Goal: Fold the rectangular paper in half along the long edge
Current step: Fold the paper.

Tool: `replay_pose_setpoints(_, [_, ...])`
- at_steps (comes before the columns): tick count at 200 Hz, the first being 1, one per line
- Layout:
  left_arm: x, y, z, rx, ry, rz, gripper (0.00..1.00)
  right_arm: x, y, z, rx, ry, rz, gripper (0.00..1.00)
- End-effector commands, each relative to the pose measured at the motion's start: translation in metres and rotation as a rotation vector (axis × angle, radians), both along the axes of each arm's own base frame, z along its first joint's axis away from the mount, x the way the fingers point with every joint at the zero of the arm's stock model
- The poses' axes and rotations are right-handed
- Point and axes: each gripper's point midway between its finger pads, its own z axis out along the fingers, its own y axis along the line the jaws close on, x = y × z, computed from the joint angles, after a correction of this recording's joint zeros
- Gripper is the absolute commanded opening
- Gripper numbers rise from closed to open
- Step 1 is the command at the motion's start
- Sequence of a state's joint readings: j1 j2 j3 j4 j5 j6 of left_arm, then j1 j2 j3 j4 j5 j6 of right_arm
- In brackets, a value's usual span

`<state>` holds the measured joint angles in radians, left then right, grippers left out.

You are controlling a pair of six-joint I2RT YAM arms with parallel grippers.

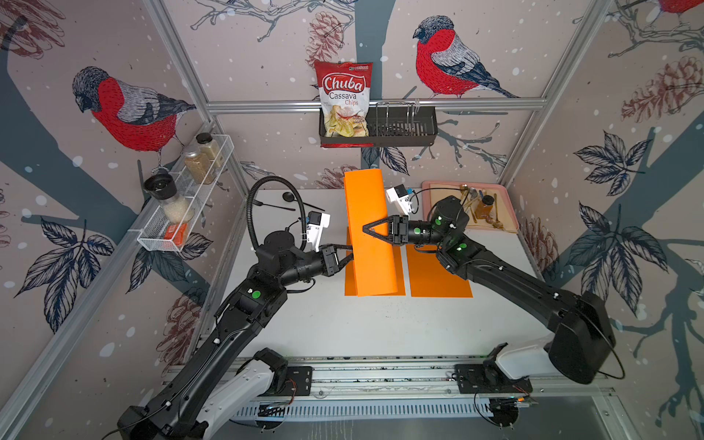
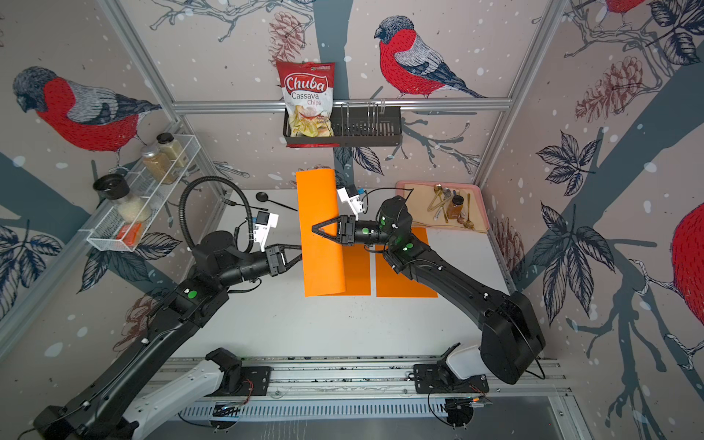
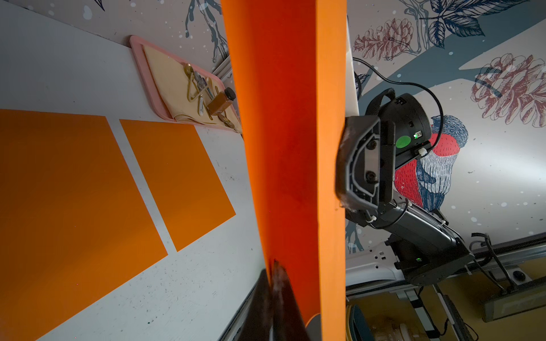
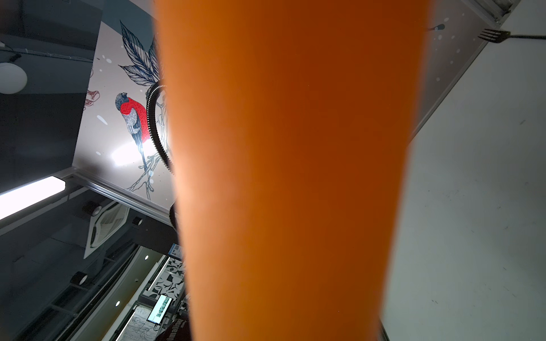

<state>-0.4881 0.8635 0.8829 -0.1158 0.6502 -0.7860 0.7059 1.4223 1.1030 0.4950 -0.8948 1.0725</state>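
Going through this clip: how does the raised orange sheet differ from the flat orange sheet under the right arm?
The raised sheet is held up and bowed over; the flat sheet lies flat on the table. The raised sheet is pinched at one edge by the left gripper; nothing grips the flat sheet. Both are plain orange paper.

Reading just one printed label
Showing "Chuba Cassava Chips" across the red-and-white foil snack bag (image 1: 344, 95), standing in the black wire wall basket (image 1: 423, 133).
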Motion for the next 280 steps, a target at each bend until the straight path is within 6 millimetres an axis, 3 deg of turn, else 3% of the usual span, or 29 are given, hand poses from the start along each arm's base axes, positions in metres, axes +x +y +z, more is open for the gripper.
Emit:
replay_pose_setpoints(1, [0.0001,-0.0004,0.0058,-0.010,-0.030,-0.001,0.08,-0.0020,0.0002,0.0045,0.009,-0.029,0.006,0.35])
replay_pose_setpoints(147, [-0.0026,0.0011,0.0060,-0.011,-0.031,0.000,0.09,-0.0039,0.0006,0.0070,0.007,-0.034,-0.004,0.29])
replay_pose_setpoints(236, [-0.0027,0.0012,0.0064,-0.013,-0.032,0.000,0.17,-0.0033,0.0003,0.0067,0.010,-0.031,-0.003,0.29])
replay_pose_setpoints(280, [-0.0025,0.0008,0.0059,-0.013,-0.032,-0.002,0.00,-0.0032,0.0018,0.0041,0.007,-0.026,-0.003,0.35])
